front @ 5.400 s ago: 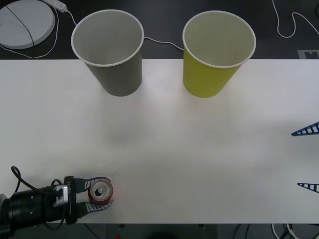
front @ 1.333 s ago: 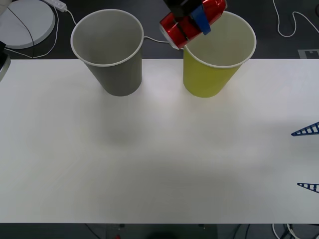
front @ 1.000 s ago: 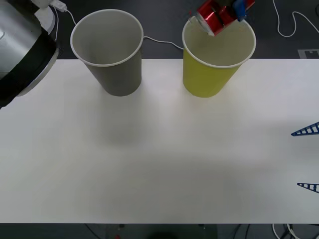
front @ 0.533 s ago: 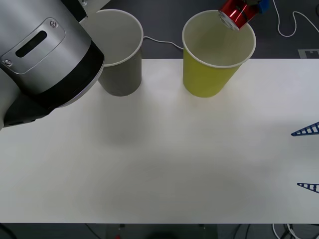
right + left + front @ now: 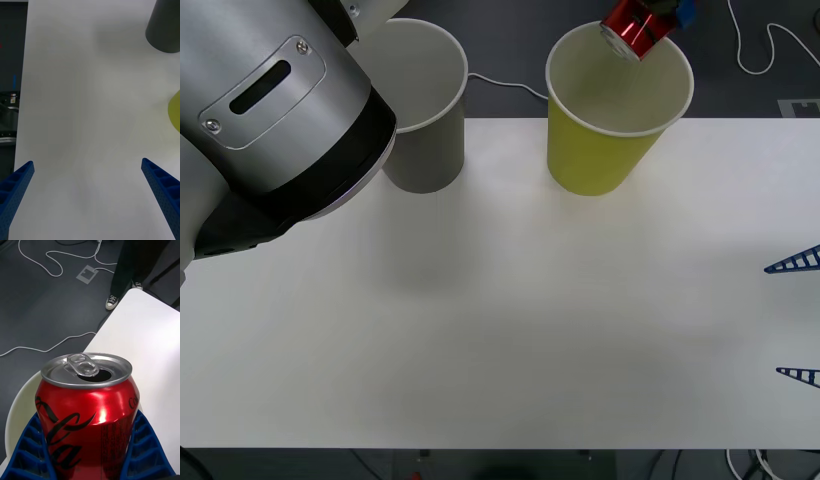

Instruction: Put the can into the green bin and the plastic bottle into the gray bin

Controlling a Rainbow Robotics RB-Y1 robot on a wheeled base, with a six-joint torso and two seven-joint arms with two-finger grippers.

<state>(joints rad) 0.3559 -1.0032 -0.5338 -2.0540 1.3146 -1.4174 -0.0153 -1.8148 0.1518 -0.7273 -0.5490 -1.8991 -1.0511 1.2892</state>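
At the near right edge of the table point(image 5: 510, 330), the right gripper point(image 5: 90, 195) is parked with its two blue fingers spread wide and nothing between them. Farther back, one gray bin point(image 5: 425, 110) stands on the left, partly hidden behind the bulky left arm point(image 5: 270, 110), and one green bin point(image 5: 615, 105) stands to its right, the two apart. Farthest of all, the one can point(image 5: 637, 25) is held tilted over the far rim of the green bin by the left gripper point(image 5: 88, 450), whose ribbed fingers point(image 5: 32, 450) are clamped on its lower sides.

The can's tab is pulled and the mouth is open, so it is judged empty and light. The thin wall would likely dent under a hard squeeze and the glossy paint looks slippery; a side hold low on the body, as taken here, is judged sound. No plastic bottle is seen on the table.
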